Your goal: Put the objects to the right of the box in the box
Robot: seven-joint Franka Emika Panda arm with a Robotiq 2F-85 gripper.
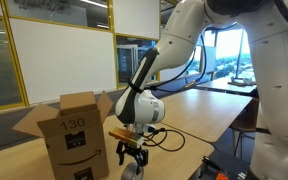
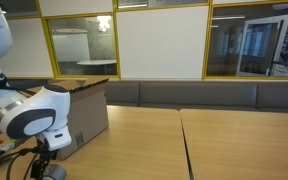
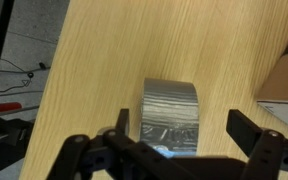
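A grey tape roll (image 3: 171, 118) lies on its side on the wooden table, and it is one of the objects. My gripper (image 3: 184, 128) hangs just above it, open, with one finger on either side of the roll and not touching it. In both exterior views the gripper (image 1: 134, 155) (image 2: 44, 162) points straight down over the tape roll (image 1: 132, 172) (image 2: 54, 172). The brown cardboard box (image 1: 79, 135) (image 2: 86, 112) stands beside it with its flaps up. A corner of the box (image 3: 287, 80) shows at the right of the wrist view.
The wooden table (image 1: 209, 105) stretches away behind the arm. A black cable (image 1: 172, 138) runs across it near the gripper. The table's edge (image 3: 50, 95) lies close on the left in the wrist view, with floor and cables beyond.
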